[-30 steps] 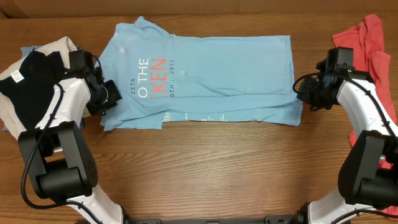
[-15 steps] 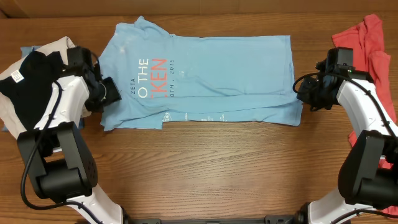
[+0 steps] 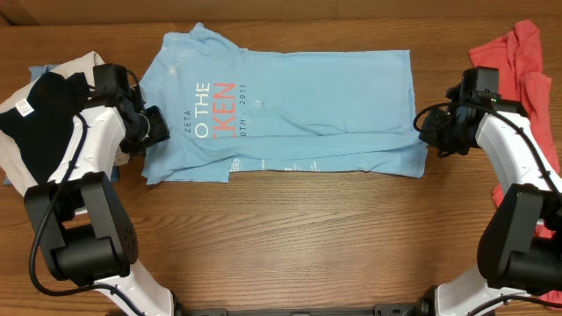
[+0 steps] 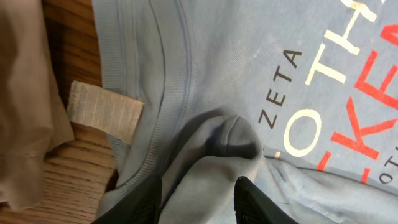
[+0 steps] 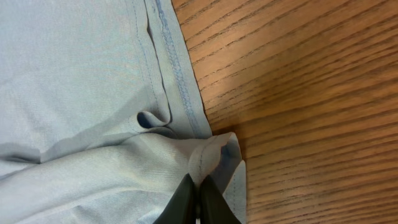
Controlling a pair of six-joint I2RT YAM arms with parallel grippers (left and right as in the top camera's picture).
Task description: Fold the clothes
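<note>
Presently one blue shirt [image 3: 299,105] pinched by right hand [image 5: 198,198].

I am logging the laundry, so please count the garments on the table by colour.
Light blue printed T-shirt: 1
Red crumpled garment: 1
Black garment with white tag: 1
Beige garment: 1
Total: 4; a blue cloth edge under the left pile is not counted, too hidden.
</note>
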